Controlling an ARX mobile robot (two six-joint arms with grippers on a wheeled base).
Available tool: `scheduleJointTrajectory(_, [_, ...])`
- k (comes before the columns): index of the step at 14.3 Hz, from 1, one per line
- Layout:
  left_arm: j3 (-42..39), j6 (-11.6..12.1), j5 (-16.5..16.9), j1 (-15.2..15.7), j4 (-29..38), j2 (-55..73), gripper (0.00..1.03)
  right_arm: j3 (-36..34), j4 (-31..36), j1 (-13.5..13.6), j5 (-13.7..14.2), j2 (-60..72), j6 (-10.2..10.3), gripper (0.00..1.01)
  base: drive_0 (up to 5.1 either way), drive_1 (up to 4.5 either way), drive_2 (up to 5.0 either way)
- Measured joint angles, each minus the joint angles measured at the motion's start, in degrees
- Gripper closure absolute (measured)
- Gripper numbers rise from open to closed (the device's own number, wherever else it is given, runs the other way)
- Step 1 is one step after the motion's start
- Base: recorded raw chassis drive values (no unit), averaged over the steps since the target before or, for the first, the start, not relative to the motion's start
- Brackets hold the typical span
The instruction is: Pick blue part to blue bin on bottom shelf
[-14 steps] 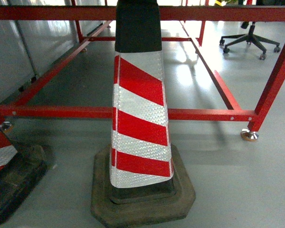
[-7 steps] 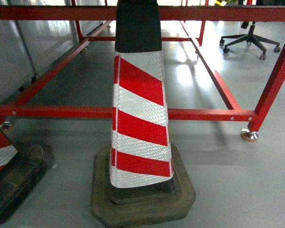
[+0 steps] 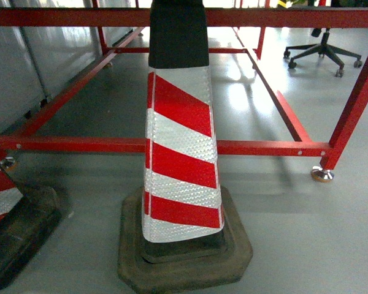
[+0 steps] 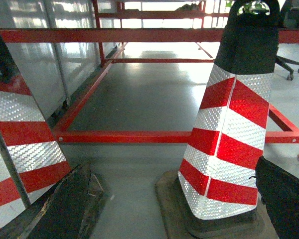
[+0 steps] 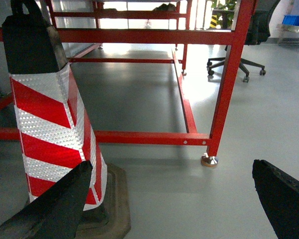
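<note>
The blue part and the bottom shelf do not show in any view, but blue bins show at the top right of the right wrist view. In the left wrist view my left gripper (image 4: pixel 169 169) is open, its black fingers (image 4: pixel 285 199) spread wide in front of two striped cones, holding nothing. My right gripper (image 5: pixel 172 172) is open too, with its fingers (image 5: pixel 55 204) far apart above the floor and nothing between them. Neither gripper appears in the head view.
A red-and-white striped traffic cone (image 3: pixel 179 141) on a black base stands close in front. A second cone (image 3: pixel 0 190) is at the left edge. Behind them runs a low red steel frame (image 3: pixel 264 147) with a levelling foot (image 3: pixel 322 174). An office chair (image 3: pixel 322 52) stands far right.
</note>
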Motion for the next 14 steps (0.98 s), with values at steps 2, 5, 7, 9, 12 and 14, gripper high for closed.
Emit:
scheduleJointTrajectory(2, [0.0, 0.0, 0.0, 0.0, -0.2, 0.0, 0.05, 0.0, 0.0, 0.0, 0.0, 0.0, 0.0, 0.03, 0.0, 0.00, 0.0])
scheduleJointTrajectory(5, [0.0, 0.0, 0.1, 0.0, 0.0, 0.0, 0.05, 0.0, 0.1, 0.0, 0.0, 0.0, 0.0, 0.03, 0.0, 0.00, 0.0])
scheduleJointTrajectory(7, [0.0, 0.0, -0.1, 0.0, 0.0, 0.0, 0.05, 0.0, 0.1, 0.0, 0.0, 0.0, 0.0, 0.03, 0.0, 0.00, 0.0])
scheduleJointTrajectory(9, [0.0, 0.2, 0.0, 0.0, 0.0, 0.0, 0.05, 0.0, 0.1, 0.0, 0.1, 0.0, 0.1, 0.03, 0.0, 0.00, 0.0])
scheduleJointTrajectory(12, [0.0, 0.4, 0.0, 0.0, 0.0, 0.0, 0.05, 0.0, 0.1, 0.0, 0.0, 0.0, 0.0, 0.03, 0.0, 0.00, 0.0])
scheduleJointTrajectory(14, [0.0, 0.6, 0.0, 0.0, 0.0, 0.0, 0.05, 0.0, 0.1, 0.0, 0.0, 0.0, 0.1, 0.03, 0.0, 0.00, 0.0])
